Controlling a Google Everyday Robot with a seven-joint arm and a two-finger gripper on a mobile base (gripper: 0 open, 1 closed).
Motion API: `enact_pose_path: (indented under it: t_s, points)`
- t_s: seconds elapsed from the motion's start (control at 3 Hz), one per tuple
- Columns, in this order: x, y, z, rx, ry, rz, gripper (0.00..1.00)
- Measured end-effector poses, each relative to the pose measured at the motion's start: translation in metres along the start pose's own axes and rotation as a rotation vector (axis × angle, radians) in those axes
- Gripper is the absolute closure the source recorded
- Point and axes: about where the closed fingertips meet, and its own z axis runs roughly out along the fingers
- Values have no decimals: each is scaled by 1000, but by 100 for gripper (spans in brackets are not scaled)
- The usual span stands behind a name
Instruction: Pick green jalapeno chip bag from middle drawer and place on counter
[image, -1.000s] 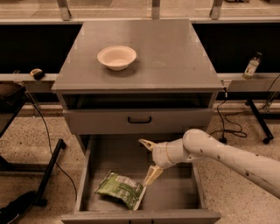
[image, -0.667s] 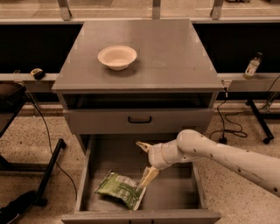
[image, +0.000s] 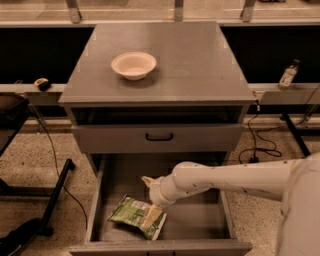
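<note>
Jaws just above chip bag (image: 128, 214)

The gripper (image: 150, 199) sits inside the drawer (image: 200, 220), its lower finger (image: 153, 216) covering the bag's (image: 127, 212) right end. Bag print is too blurred to read. The arm (image: 235, 180) is cut off at right, hiding part of the drawer's right wall.

Crinkled foil chip bag (image: 127, 212): green, white patch, dark print.
Box-shaped middle drawer (image: 195, 220): plain gray floor.
Flat worktop (image: 200, 60): matte gray, lighter edge.
Round paper bowl (image: 133, 65): cream-white.
Two-finger claw (image: 150, 200): cream, fingers spread, over the bag's right end.
</note>
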Motion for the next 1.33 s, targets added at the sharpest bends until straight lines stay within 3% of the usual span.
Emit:
enact_pose_path:
  t_s: [0.33, 0.67, 1.0, 1.33]
  points:
    - [-5, 16, 25, 9, -10, 94, 0]
    - [1, 29, 43, 10, -65, 189, 0]
    - [9, 35, 54, 20, -89, 244, 0]
    - [15, 38, 60, 32, -100, 276, 16]
